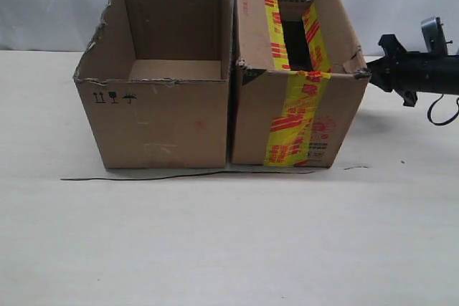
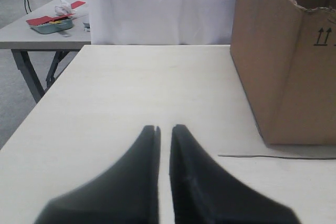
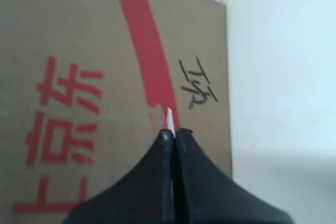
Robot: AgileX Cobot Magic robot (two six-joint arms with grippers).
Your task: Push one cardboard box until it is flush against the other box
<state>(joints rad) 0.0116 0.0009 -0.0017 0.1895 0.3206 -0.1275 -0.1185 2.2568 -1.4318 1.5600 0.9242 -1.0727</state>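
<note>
The cardboard box, with yellow-and-red tape, stands on the right, side by side with the other box, plain with a ragged rim. Only a thin dark seam shows between them. My right gripper is shut and empty at the taped box's upper right corner. In the right wrist view its tips sit right at the side of that box, by the red band and red characters. My left gripper is out of the exterior view. It hovers well above the table, shut with a thin slit, apart from the plain box.
A thin black wire lies on the white table in front of both boxes. A white backdrop hangs behind them. In the left wrist view a second table with small items stands beyond my table's edge.
</note>
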